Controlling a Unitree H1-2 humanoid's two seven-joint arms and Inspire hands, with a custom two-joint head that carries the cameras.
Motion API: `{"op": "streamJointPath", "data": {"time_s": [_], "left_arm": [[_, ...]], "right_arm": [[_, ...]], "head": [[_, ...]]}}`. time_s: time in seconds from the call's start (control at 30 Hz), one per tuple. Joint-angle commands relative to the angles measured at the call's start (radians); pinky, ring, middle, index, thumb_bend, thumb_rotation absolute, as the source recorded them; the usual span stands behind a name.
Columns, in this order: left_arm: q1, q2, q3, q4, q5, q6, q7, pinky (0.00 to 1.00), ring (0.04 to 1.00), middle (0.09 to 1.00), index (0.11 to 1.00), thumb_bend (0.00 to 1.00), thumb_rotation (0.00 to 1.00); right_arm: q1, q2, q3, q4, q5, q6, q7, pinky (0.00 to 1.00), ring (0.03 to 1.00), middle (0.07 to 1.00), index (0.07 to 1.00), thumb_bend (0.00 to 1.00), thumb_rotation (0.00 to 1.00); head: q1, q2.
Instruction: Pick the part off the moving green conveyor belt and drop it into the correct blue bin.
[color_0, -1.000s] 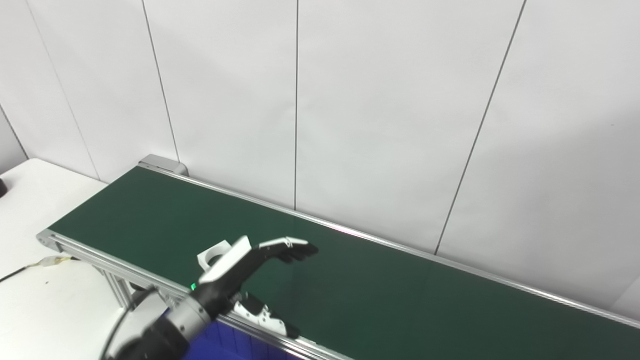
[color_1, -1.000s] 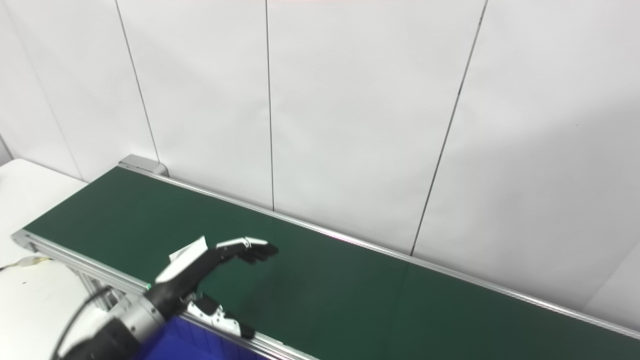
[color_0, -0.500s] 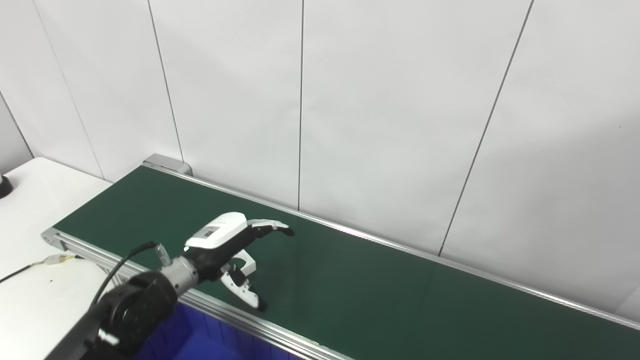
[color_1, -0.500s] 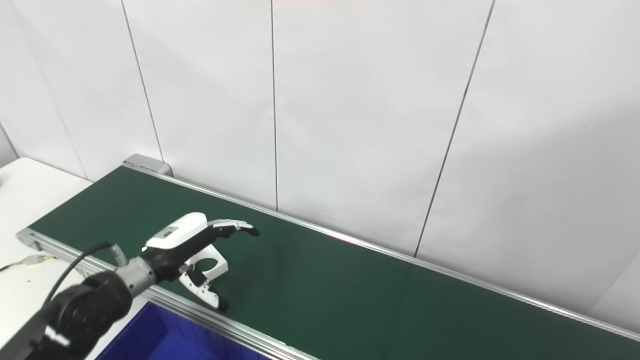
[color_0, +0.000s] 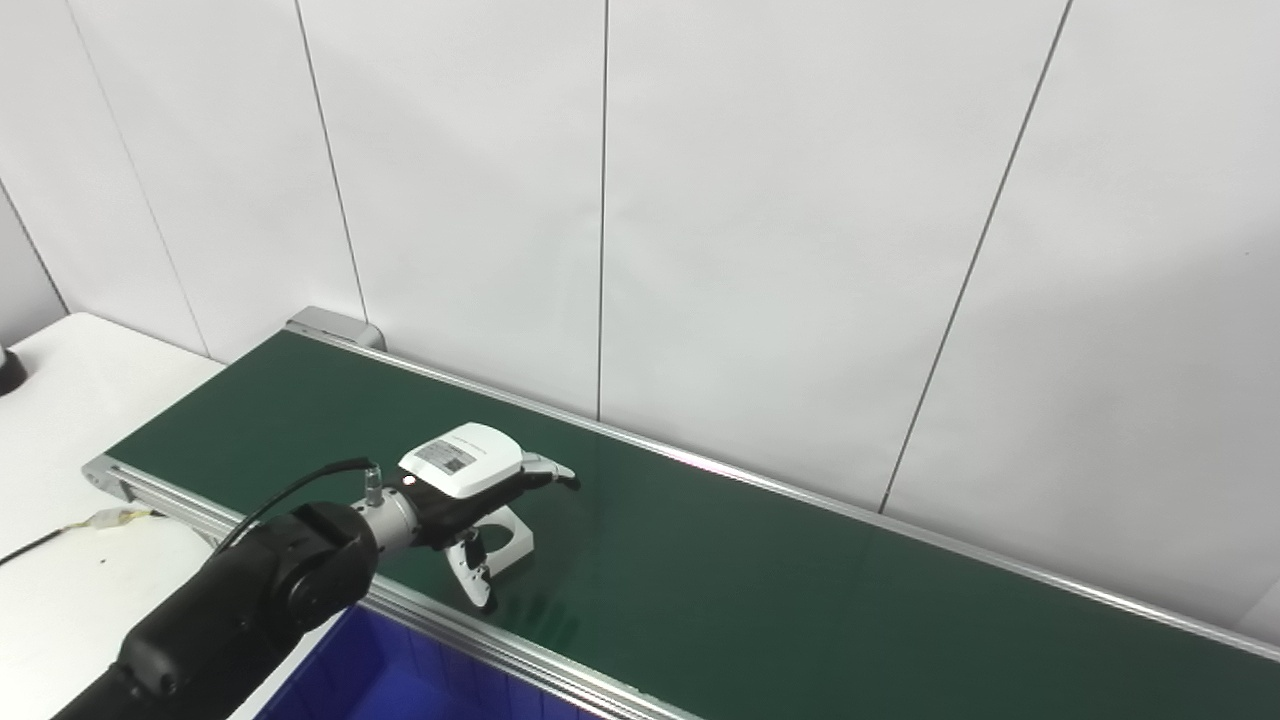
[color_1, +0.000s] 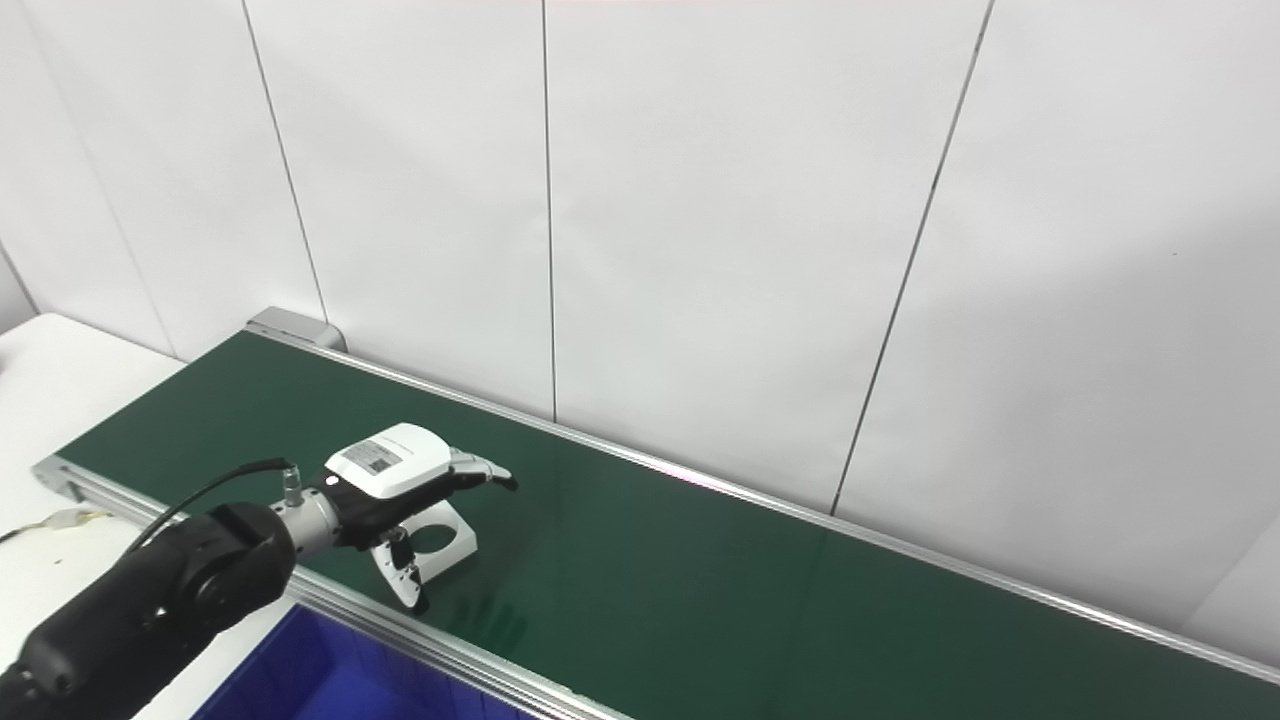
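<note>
Hovering over the white part (color_0: 503, 540) on the green belt (color_0: 700, 560), left hand (color_0: 462, 478), fingers spread, near the belt's front edge.

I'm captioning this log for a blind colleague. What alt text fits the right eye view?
The robot's left hand reaches over a green conveyor belt, its open fingers arched above a small white part with a round hole that lies on the belt. A blue bin sits below the belt's near rail, and white wall panels stand behind.
</note>
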Motion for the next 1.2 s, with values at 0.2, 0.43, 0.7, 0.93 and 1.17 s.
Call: {"op": "streamJointPath", "data": {"time_s": [0.2, 0.43, 0.7, 0.93, 1.17], "left_arm": [[-0.101, 0.049, -0.068, 0.076, 0.132, -0.05, 0.071, 0.63, 0.761, 0.842, 0.83, 0.91, 0.0], [-0.136, 0.042, -0.114, 0.126, 0.155, -0.07, 0.078, 0.65, 0.765, 0.836, 0.825, 0.89, 0.0], [-0.196, 0.036, -0.172, 0.197, 0.171, -0.097, 0.079, 0.67, 0.773, 0.827, 0.809, 0.89, 0.0], [-0.244, 0.041, -0.236, 0.242, 0.196, -0.103, 0.053, 0.68, 0.78, 0.818, 0.804, 0.88, 0.0], [-0.287, 0.021, -0.279, 0.333, 0.197, -0.103, 0.05, 0.68, 0.789, 0.814, 0.796, 0.88, 0.0]], "right_arm": [[-0.006, 0.009, -0.001, -0.04, 0.007, -0.059, 0.014, 0.8, 0.848, 0.874, 0.948, 0.48, 0.56], [0.001, 0.009, -0.001, -0.046, 0.01, -0.059, 0.02, 0.8, 0.849, 0.877, 0.95, 0.48, 0.56], [0.006, 0.012, -0.001, -0.05, 0.008, -0.058, 0.025, 0.8, 0.845, 0.876, 0.947, 0.5, 0.58], [0.013, 0.022, -0.002, -0.058, 0.002, -0.057, 0.021, 0.8, 0.845, 0.877, 0.95, 0.5, 0.57], [0.02, 0.031, -0.003, -0.064, -0.001, -0.056, 0.021, 0.8, 0.846, 0.877, 0.953, 0.49, 0.55]], "head": [[-0.007, 0.008], [-0.012, 0.011], [-0.018, 0.013], [-0.027, 0.017], [-0.034, 0.017]]}}
